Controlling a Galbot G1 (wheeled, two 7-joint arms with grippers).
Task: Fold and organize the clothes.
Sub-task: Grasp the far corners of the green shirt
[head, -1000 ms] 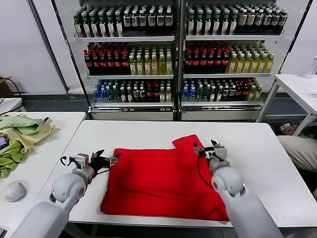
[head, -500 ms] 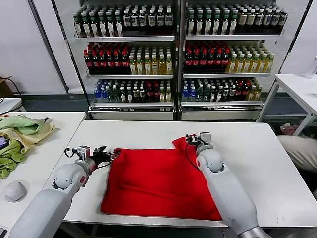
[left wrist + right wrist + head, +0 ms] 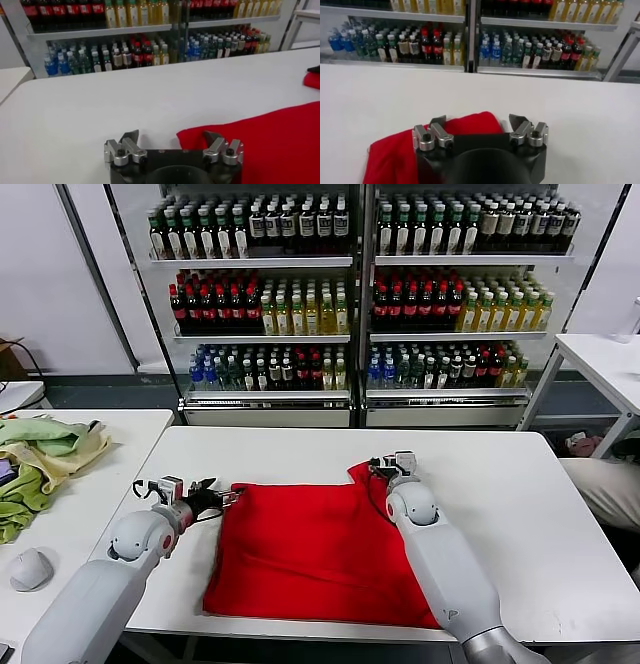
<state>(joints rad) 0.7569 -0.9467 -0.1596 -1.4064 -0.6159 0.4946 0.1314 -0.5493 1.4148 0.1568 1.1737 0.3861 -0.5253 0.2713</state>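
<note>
On table (image 3: 500, 474), 1 red T-shirt (image 3: 310, 549), 2 open grippers

Pretty bright, even indoor light from overhead, so the white tabletop (image 3: 300, 454) looks almost washed out with only faint soft shadows. Head view is crisp. Both wrist views go soft on the bottle shelves (image 3: 150, 30) behind.

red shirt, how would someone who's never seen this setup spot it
Find the white table in front of the drink shelves. The red shirt lies spread flat there. It is the only bright red cloth; the heap of cloths on the side table is pale green and beige.
</note>
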